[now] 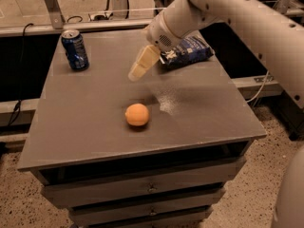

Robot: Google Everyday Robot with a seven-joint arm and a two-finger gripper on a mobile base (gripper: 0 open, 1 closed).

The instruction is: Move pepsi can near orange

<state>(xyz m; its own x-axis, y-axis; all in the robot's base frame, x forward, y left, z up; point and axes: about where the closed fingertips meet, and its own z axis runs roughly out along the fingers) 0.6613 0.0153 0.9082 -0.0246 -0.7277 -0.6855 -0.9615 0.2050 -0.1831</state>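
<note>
The can [75, 50] stands upright at the far left corner of the bench [85, 108], well apart from the orange [137, 114], which sits out in the middle, nearer the front edge. So from my seat nothing of the job is done yet: the can is not picked up and has not been brought across. The gripper [135, 73] hangs in the air over the middle of the bench, between the can and a blue chip bag [187, 51] at the far right, above and a little behind the orange. It has hold of nothing, and from this angle I cannot tell how far its jaws are parted. What I judge is left: swing left to the can, take it, carry it over and set it down just beside the orange without knocking the fruit into a roll
</note>
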